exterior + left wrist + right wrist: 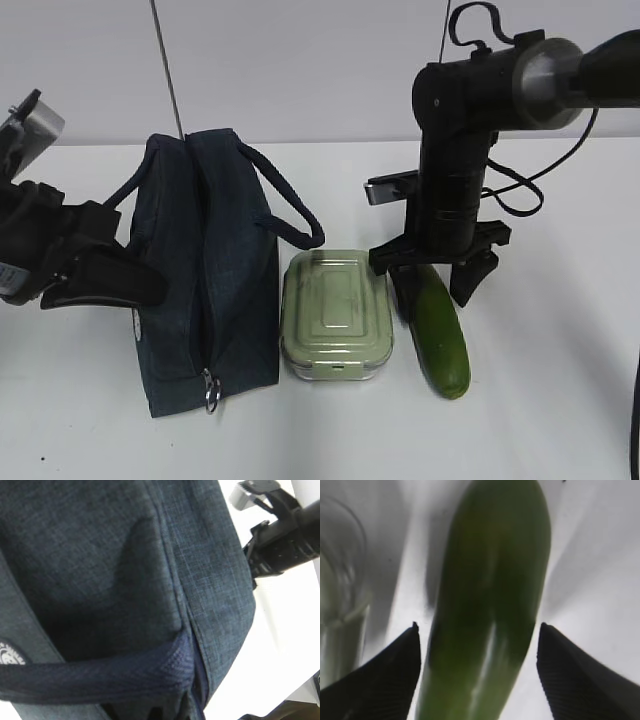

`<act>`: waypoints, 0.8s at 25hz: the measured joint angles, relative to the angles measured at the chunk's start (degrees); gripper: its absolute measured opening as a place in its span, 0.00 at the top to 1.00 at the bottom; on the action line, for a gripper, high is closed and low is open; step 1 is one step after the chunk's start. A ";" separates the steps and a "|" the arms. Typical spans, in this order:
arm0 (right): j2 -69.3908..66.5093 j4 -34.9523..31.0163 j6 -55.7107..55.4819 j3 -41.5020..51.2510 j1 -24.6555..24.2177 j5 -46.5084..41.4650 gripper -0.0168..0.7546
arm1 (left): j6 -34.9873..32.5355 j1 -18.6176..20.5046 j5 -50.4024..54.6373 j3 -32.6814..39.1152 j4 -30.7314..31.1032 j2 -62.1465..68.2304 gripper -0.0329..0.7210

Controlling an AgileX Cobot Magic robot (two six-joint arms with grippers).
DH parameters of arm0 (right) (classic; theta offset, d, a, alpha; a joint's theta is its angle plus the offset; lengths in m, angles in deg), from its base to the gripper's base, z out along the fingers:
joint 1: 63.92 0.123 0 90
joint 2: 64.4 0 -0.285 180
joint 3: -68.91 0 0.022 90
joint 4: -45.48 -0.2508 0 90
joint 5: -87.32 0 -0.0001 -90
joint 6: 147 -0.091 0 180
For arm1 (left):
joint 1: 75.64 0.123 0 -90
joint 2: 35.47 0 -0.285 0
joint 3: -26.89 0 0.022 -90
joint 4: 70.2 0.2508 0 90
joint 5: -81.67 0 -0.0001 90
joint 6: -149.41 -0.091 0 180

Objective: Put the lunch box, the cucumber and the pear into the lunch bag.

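The navy lunch bag [200, 270] lies on the white table, its zipper ring pull [211, 392] at the near end. It fills the left wrist view [125, 570], with a handle strap [100, 675] across the bottom. My left gripper [140, 280] is against the bag's left side; its fingers are hidden. The sage-green lunch box [335, 312] sits right of the bag. The dark green cucumber [440, 335] lies right of the box. My right gripper [437, 290] is open, straddling the cucumber's far end [490, 595] without touching it. The pear is out of view.
The bag's right handle [290, 205] loops toward the lunch box. The box's clear rim shows blurred at the left of the right wrist view [340, 605]. The right arm [285, 540] shows beyond the bag. Bare white table [560, 330] lies right of the cucumber.
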 joint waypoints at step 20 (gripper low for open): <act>0.89 2.47 2.37 -1.51 0.00 0.26 0.49 | 0.00 0.00 0.06 0.00 0.00 0.00 0.97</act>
